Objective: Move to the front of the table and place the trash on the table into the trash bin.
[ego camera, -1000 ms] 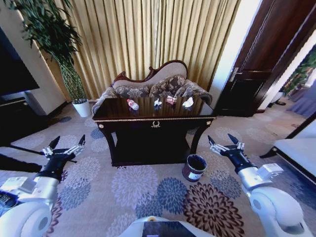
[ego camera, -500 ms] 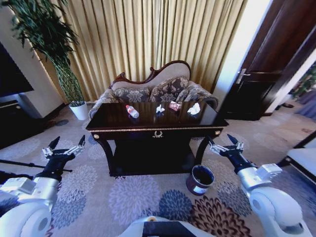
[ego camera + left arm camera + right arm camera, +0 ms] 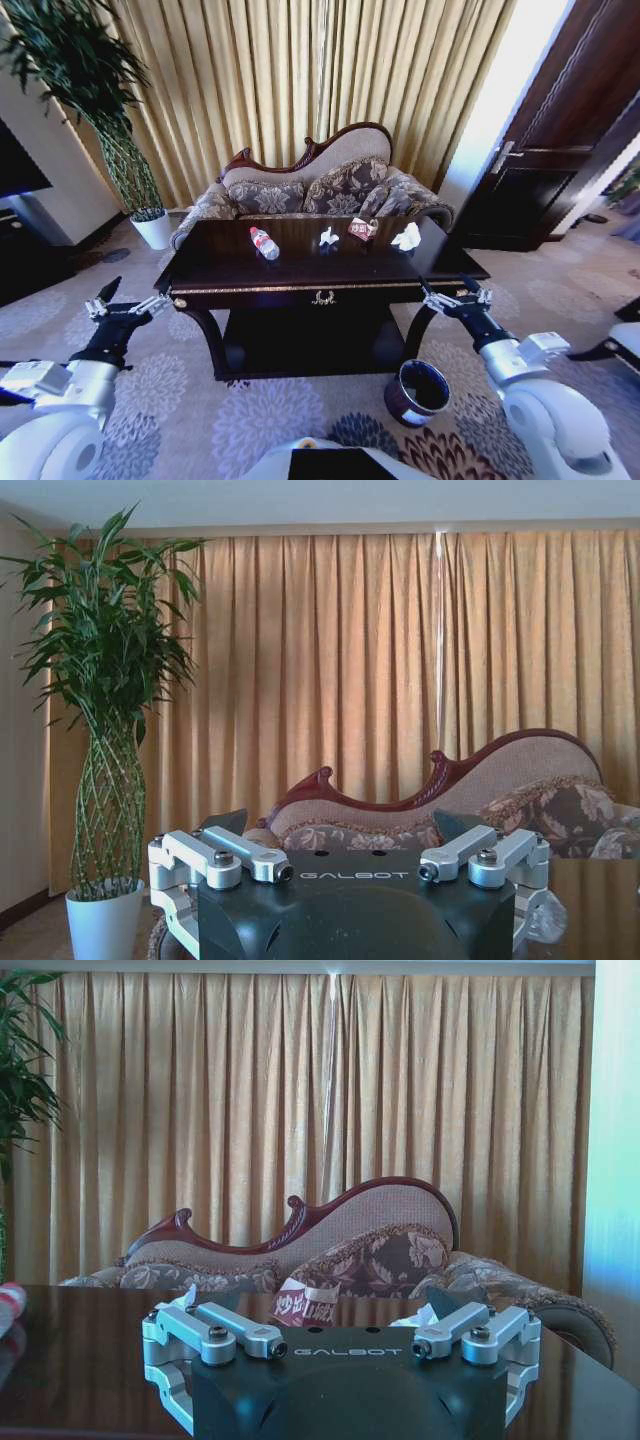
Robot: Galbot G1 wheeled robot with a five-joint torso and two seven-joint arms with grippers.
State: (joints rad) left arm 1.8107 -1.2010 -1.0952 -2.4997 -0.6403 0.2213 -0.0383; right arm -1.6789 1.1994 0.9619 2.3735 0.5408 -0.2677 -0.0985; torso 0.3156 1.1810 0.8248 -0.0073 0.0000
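The dark glossy table (image 3: 225,268) stands straight ahead with its gold-trimmed front edge towards me. On its far half lies the trash: a clear bottle (image 3: 263,242) with a red label, a white crumpled paper (image 3: 328,237), a red-and-white wrapper (image 3: 362,229) and another white paper (image 3: 407,237). The dark round trash bin (image 3: 418,392) sits on the carpet by the table's front right leg. My left gripper (image 3: 130,301) hovers open off the table's front left corner. My right gripper (image 3: 452,292) is open beside the front right corner, above the bin. The right wrist view looks across the tabletop at the wrapper (image 3: 305,1305).
A patterned sofa (image 3: 330,185) stands close behind the table, with gold curtains behind it. A tall plant in a white pot (image 3: 152,228) is at the back left, a dark door (image 3: 560,150) at the right. Flowered carpet (image 3: 260,420) lies between me and the table.
The whole view has shifted: I have come closer to the table, which looks larger, and the bin sits lower in the picture. Both arms keep the same pose, grippers open.
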